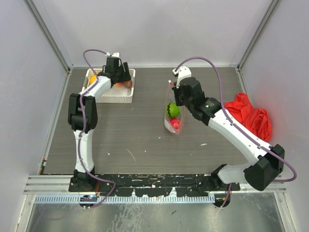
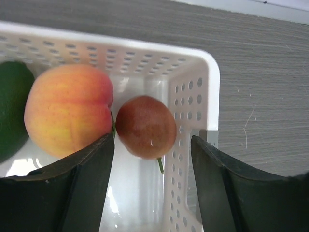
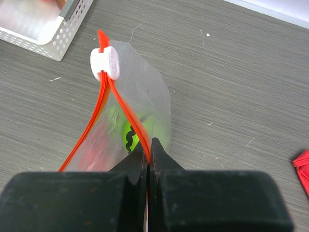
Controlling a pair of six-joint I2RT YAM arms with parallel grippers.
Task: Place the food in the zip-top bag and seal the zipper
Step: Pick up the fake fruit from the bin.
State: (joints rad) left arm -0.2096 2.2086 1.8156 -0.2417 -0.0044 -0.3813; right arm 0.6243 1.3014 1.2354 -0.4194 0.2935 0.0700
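The left pincer [image 2: 150, 141] stands open inside the white basket [image 2: 193, 63], its jaws either side of a brown-red fruit [image 2: 145, 125] in the basket's corner. A peach-pink fruit [image 2: 67, 108] lies against that fruit, with a dark green fruit [image 2: 12, 108] beyond. The right pincer [image 3: 149, 145] is clamped on the zipper [image 3: 127, 115], whose strips part below the white slider [image 3: 105, 63]. The zip-top bag [image 3: 145, 92] stands on the counter [image 1: 145, 135], well right of the basket, with a light green fruit [image 1: 173, 109] and a red fruit [image 1: 175, 123] inside.

Bare table [image 1: 145, 140] wide open between white lattice basket [image 1: 120, 99] far left and zip-top bag [image 1: 174, 118] at centre, red cloth [image 1: 251, 118] heaped at right edge, bag mouth a narrow wedge framed by the zipper [image 3: 129, 118], closed at its far end by white slider [image 3: 105, 63], brown fruit [image 2: 146, 126] hemmed by peach [image 2: 67, 108] and basket wall
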